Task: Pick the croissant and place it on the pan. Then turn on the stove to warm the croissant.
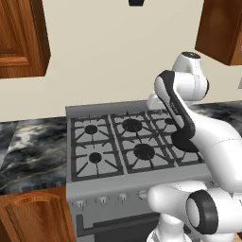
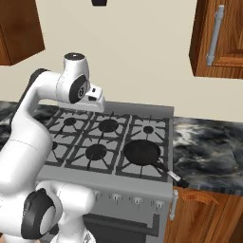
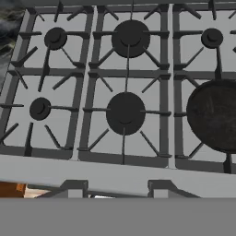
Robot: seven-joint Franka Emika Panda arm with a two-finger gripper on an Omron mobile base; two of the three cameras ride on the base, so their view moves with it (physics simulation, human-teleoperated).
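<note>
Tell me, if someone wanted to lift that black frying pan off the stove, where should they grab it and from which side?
Probably by the long dark handle, coming from the stove's front right. The pan sits flat on the front right burner of the stove, and its handle sticks out past the right edge toward the counter, free of the grates. The round bowl is wide and low, harder to pinch.

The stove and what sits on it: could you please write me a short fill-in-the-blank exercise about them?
1. The stove has ___ burners.
2. The pan sits on the front ___ burner, as seen in the right base view.
3. The pan holds ___.
4. The pan's handle points toward the stove's ___ edge.

Missing words: six; right; nothing; right
</note>
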